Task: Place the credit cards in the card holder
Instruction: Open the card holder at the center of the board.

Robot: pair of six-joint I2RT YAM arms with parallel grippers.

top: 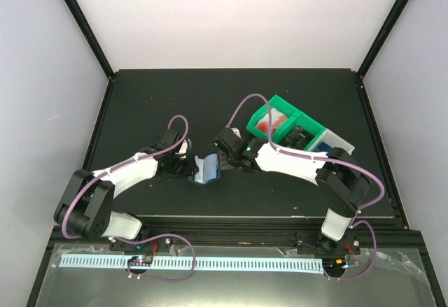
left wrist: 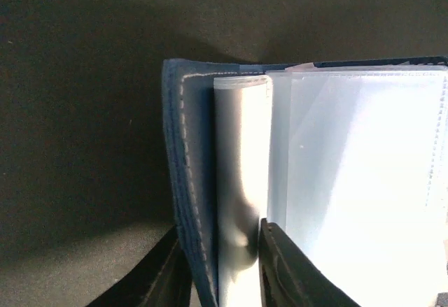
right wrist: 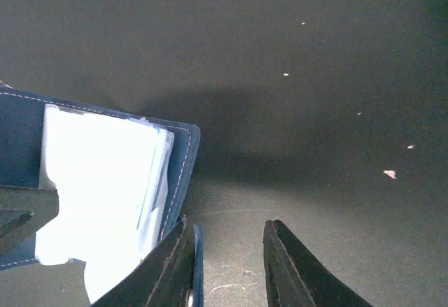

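Your left arm point(top: 126, 174) is reaching from the 7 o'clock corner of the black table point(top: 175, 104) toward its middle, forearm lying low. Your left gripper point(left wrist: 220, 226) is meeting the small dark navy-blue folding card holder point(top: 206, 170) from its 9 o'clock side. Its jaws are clenching on the holder's stitched cover and on the first of the clear plastic sleeves point(left wrist: 350, 181); one black finger point(left wrist: 280, 272) is pressing on each side.

Your right arm point(top: 308, 163) is bending in from 5 o'clock. Your right gripper point(right wrist: 228, 220) is hanging at the holder's 1 o'clock edge. Its jaws are standing apart, released, with only bare table between them. One finger is sitting just beside the cover's edge.

You are looking at one card holder, lying open near the table's centre. You are also seeing one green-and-white plastic compartment bin point(top: 287, 122) at 2 o'clock from it. Whether any credit cards are sitting in the bright sleeves cannot be told.
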